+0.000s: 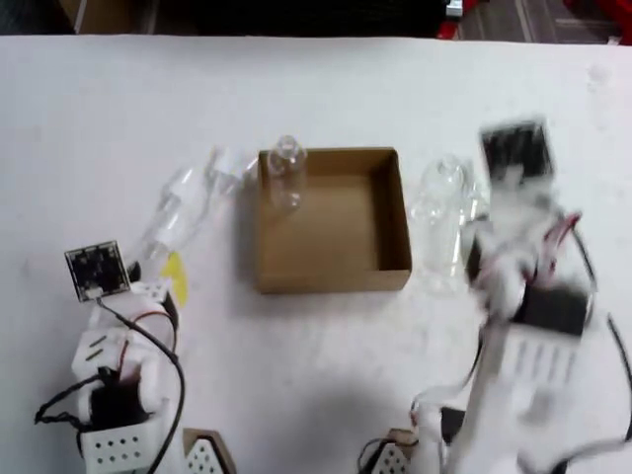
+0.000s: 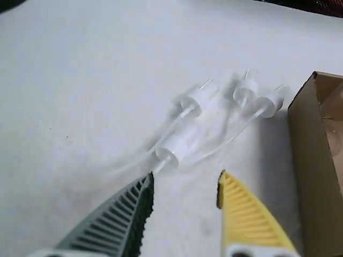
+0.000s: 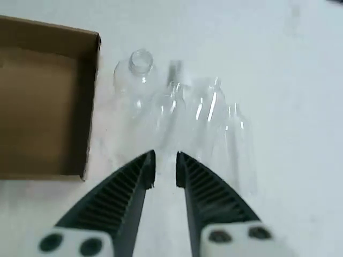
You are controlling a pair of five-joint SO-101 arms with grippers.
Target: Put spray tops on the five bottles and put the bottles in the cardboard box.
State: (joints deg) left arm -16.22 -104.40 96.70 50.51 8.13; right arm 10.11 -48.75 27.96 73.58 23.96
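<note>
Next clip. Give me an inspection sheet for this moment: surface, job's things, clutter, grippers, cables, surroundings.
Surface: white table, bare between the arms.
Job's things: open cardboard box mid-table. One bottle stands upright at its far left corner, apparently inside; whether it has a top cannot be told. Several bottles are on the table right of the box, with no tops on them. Loose spray tops lie left of the box.
Clutter: nothing seen.
Grippers: left gripper is open and empty, just short of the spray tops. Right gripper has its fingers slightly apart, is empty and is near the bottles.
Cables: a black cable loops along the left arm; red wires on the right arm.
Surroundings: dark floor beyond the far edge.
</note>
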